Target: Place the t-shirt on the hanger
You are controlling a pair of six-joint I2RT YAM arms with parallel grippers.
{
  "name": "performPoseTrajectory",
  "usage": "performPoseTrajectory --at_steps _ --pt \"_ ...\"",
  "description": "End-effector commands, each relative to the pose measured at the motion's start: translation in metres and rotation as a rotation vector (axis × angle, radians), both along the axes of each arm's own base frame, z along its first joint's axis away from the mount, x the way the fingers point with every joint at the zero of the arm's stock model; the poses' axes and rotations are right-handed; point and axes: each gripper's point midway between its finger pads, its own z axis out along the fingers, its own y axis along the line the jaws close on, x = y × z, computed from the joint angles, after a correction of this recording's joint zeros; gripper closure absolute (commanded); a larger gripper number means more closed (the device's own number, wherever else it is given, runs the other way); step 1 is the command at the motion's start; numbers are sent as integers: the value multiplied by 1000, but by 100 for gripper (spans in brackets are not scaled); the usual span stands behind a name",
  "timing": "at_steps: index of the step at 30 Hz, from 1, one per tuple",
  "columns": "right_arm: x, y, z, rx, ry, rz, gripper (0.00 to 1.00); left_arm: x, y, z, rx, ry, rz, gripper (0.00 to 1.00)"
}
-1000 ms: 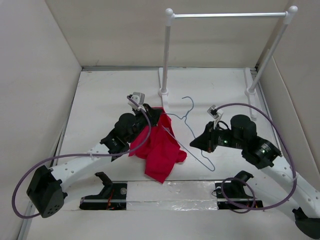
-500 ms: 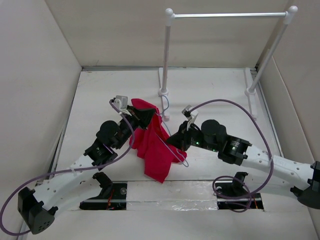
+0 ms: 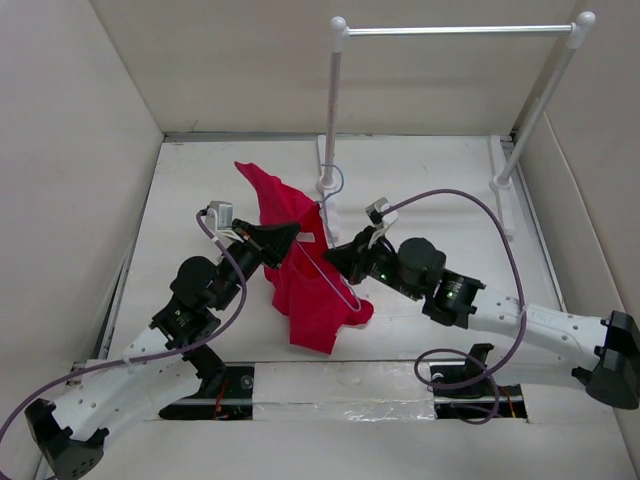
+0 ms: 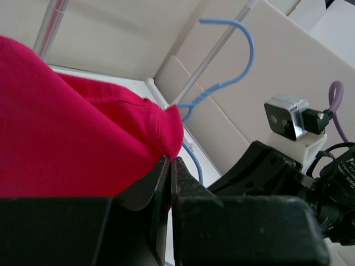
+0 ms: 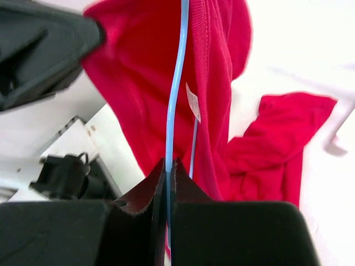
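Observation:
The red t-shirt (image 3: 300,270) hangs lifted over the table centre, one part stretched up to the far left and its lower folds resting on the table. My left gripper (image 3: 297,236) is shut on a fold of the t-shirt (image 4: 83,144). My right gripper (image 3: 335,252) is shut on a wire of the pale blue hanger (image 5: 175,94), which runs into the cloth (image 5: 138,83). The hanger's hook (image 3: 330,180) rises near the rail stand's left post, and it also shows in the left wrist view (image 4: 244,50). Part of the hanger's triangle is hidden by the shirt.
A tall white rail stand (image 3: 455,30) stands at the back, its left post (image 3: 331,110) just behind the hook and its right post (image 3: 540,100) at the far right. White walls enclose the table. Cables loop off both arms.
Both grippers have moved left, the right one also away from me, lifting the shirt and hanger. The shirt's top now stretches up to the far left and the hook has reached the left post.

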Motion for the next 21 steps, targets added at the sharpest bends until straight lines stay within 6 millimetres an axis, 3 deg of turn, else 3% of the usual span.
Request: performPoseTrajectory --at_steps 1,7,8,11,12,13,15,18,20,21 --pt "25 3 76 168 -169 -97 100 -10 -7 15 -49 -43 -62 100" --pt "26 25 96 258 -240 -41 100 -19 -21 14 -14 -69 -153 100" --pt "29 34 83 241 -232 -25 100 -20 -23 16 -9 -77 -166 100" --pt "28 48 77 263 -244 18 100 -26 -29 28 17 -107 -212 100" --pt "30 56 60 237 -231 34 100 -27 -30 26 37 -101 -218 100" --pt "28 59 61 259 -244 52 100 -27 -28 29 38 -104 -213 100" --pt "26 59 46 256 -235 58 100 -27 -25 34 37 -102 -199 100" --pt "27 53 48 287 -241 36 100 -24 -20 36 42 -89 -166 100" --pt "24 46 54 300 -261 31 100 -20 -16 35 35 -69 -138 87" --pt "23 43 53 295 -263 29 100 -17 -10 37 21 -65 -103 75"
